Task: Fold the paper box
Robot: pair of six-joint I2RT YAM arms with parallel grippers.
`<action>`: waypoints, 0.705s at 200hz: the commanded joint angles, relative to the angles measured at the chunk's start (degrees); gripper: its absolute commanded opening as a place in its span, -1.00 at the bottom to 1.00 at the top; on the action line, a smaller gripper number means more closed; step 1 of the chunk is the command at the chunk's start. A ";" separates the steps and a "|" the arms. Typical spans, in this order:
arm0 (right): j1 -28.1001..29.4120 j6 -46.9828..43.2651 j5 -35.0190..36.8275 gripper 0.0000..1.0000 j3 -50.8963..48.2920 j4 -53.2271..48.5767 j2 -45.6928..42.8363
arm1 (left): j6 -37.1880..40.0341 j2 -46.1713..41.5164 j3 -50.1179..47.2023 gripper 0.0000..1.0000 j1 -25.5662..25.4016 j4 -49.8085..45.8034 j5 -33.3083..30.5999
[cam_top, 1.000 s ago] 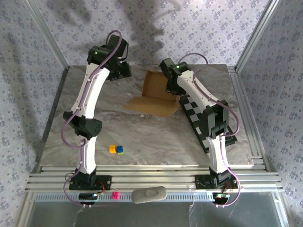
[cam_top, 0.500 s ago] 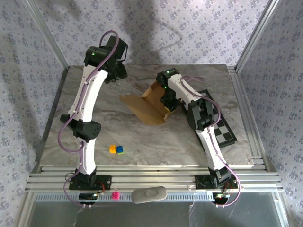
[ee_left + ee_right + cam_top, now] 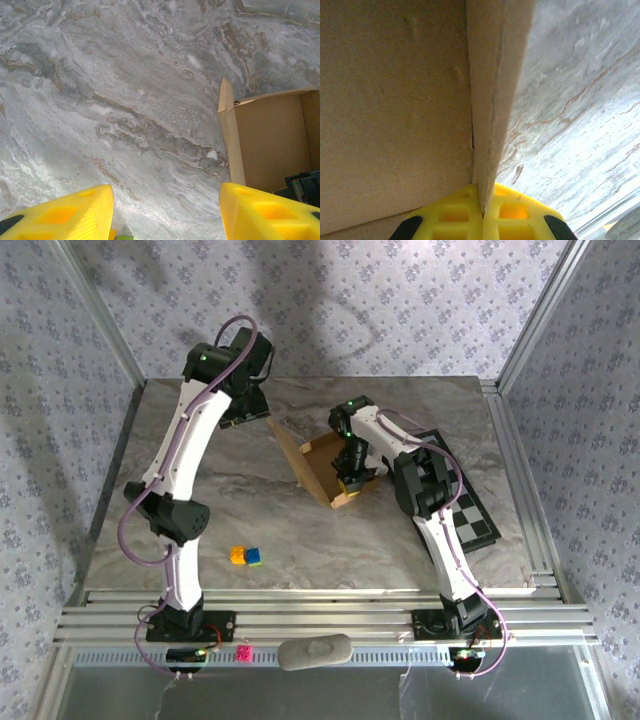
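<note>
At the left, close to the far edge of the surface (image 3: 250, 510), the left claw (image 3: 165, 212) hovers above bare marble. Its two yellow fingers (image 3: 60, 210) stand wide apart and there is nothing between them.

Just to its right lies the paper box (image 3: 325, 465), a little right of the middle of the surface and nearer to the far edge than to the near one. It is a shallow tray of tan cardboard with some walls already raised, and one long flap (image 3: 292, 450) stands out at its left side.

The right claw (image 3: 482, 210) is closed tight on the thin edge of one wall, on the side of the box that faces the near-right corner of the surface.

I judge the box to be very light. Its panels look rather stiff, but it is probably weak along the creases. On this smooth surface it will likely slide or turn when pushed, and bend where it is scored. A hard pinch may dent an edge. The best hold seems to be the free edge of a flap, close to a crease, while the other claw steadies the tray. The left flap lies near the open left claw.
</note>
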 commanded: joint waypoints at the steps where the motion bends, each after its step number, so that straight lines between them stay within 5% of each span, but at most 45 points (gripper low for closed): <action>1: 1.30 3.28 -0.91 -1.00 -3.21 3.09 0.44 | 0.02 -3.26 -1.51 0.17 -0.20 -0.26 0.72; 31: 1.45 2.76 -0.84 -1.00 -5.07 3.80 -0.31 | 0.74 -4.13 -3.73 0.23 -0.24 -0.18 4.56; 64: 1.29 3.48 -0.96 -0.55 -7.62 6.37 -2.24 | -0.56 -5.89 -8.92 0.26 -0.24 0.39 8.77; 141: 0.95 2.28 0.32 0.14 -7.54 7.86 -5.82 | -1.26 -8.84 -18.44 0.29 -0.62 5.00 12.06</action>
